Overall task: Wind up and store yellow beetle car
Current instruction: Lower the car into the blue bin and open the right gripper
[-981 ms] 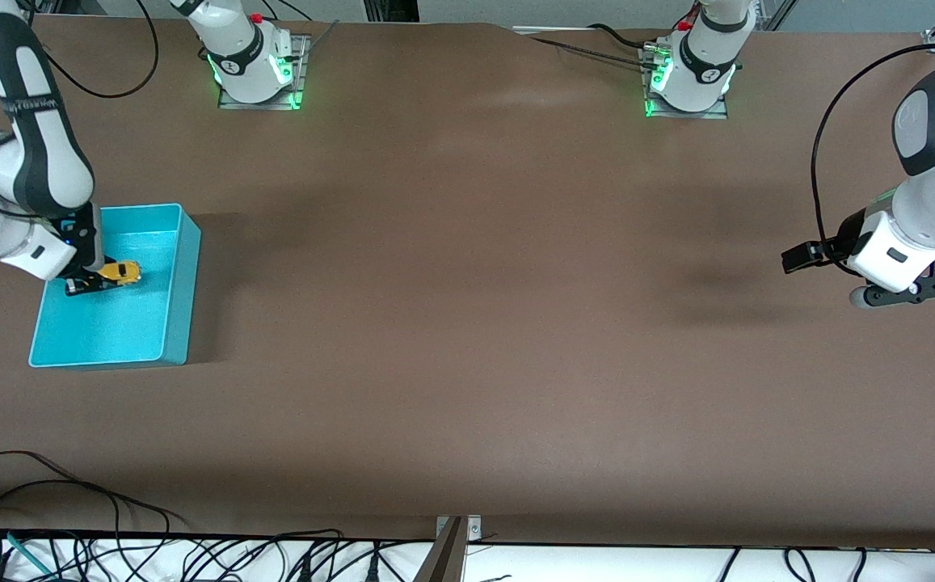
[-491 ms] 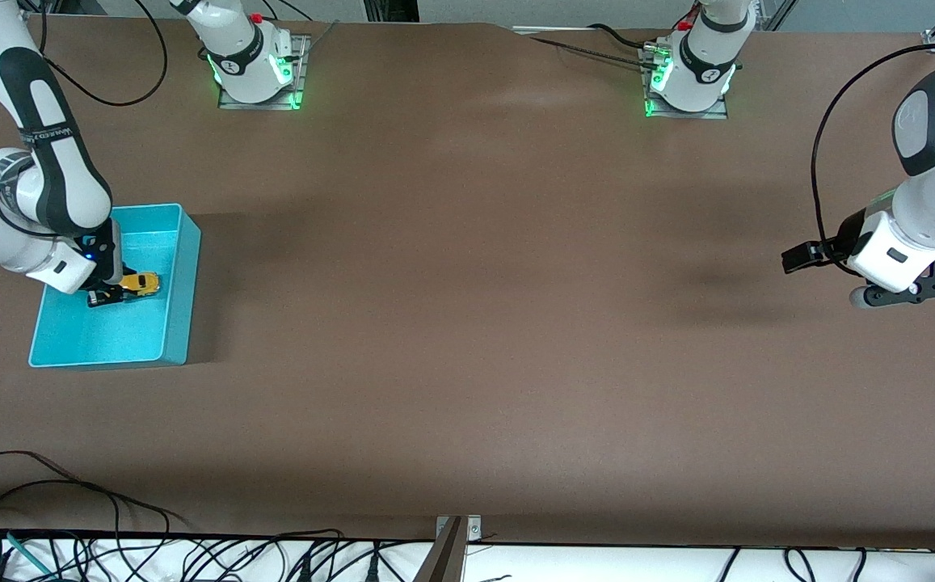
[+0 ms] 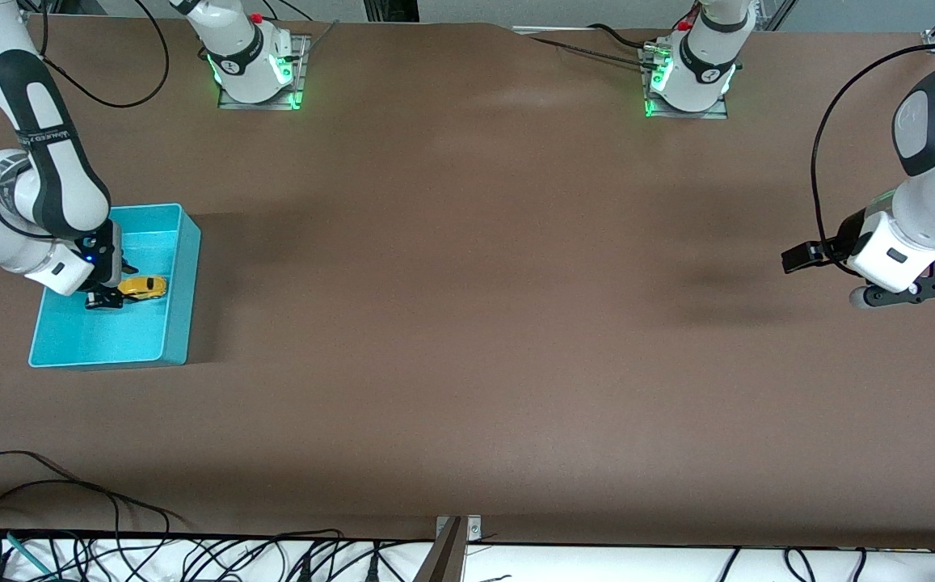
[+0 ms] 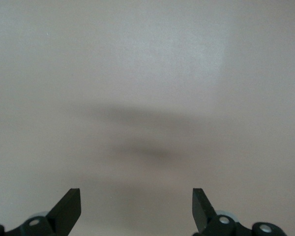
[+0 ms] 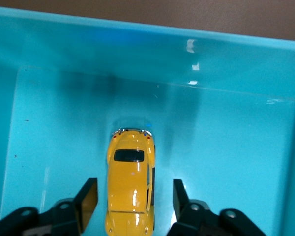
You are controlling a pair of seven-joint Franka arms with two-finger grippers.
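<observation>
The yellow beetle car (image 3: 142, 286) (image 5: 130, 187) rests on the floor of the turquoise bin (image 3: 180, 299), which stands at the right arm's end of the table. My right gripper (image 3: 106, 293) (image 5: 133, 199) is low inside the bin, its fingers (image 5: 87, 201) open on either side of the car with a gap on each side. My left gripper (image 3: 907, 294) (image 4: 136, 209) hangs open and empty over bare table at the left arm's end, where that arm waits.
The bin's walls (image 5: 137, 44) enclose the right gripper closely. The brown table (image 3: 467, 323) stretches between the two arms. Cables (image 3: 71, 517) lie along the table edge nearest the front camera.
The right gripper carried the car a little lower into the bin, then opened, letting the car go onto the bin floor. The left arm has not moved.
</observation>
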